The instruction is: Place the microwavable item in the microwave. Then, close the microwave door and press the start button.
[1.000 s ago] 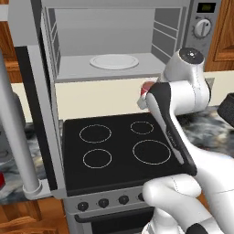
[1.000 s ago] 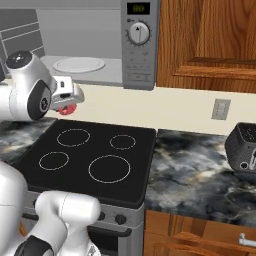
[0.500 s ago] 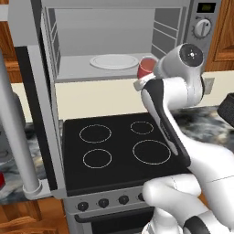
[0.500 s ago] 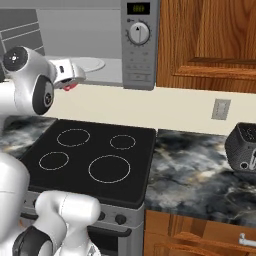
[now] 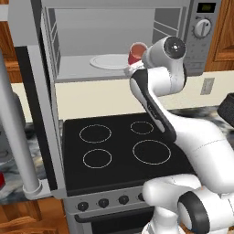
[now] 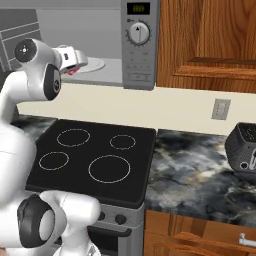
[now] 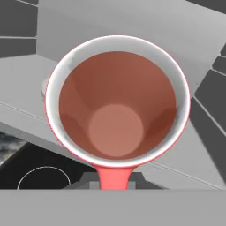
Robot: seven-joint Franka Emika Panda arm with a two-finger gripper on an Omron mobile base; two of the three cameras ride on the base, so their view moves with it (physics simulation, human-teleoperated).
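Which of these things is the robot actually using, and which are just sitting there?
In use:
cup, held in the gripper
microwave
plate
door, open

Just there:
stove
dark box appliance
wall outlet

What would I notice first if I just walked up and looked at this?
First, the red-pink cup, held by the white arm's pincer at the open mouth of the microwave, beside the white plate inside. In the hand view you look straight down into the empty cup. Next, the microwave door swung wide open at the left, above the black stove.
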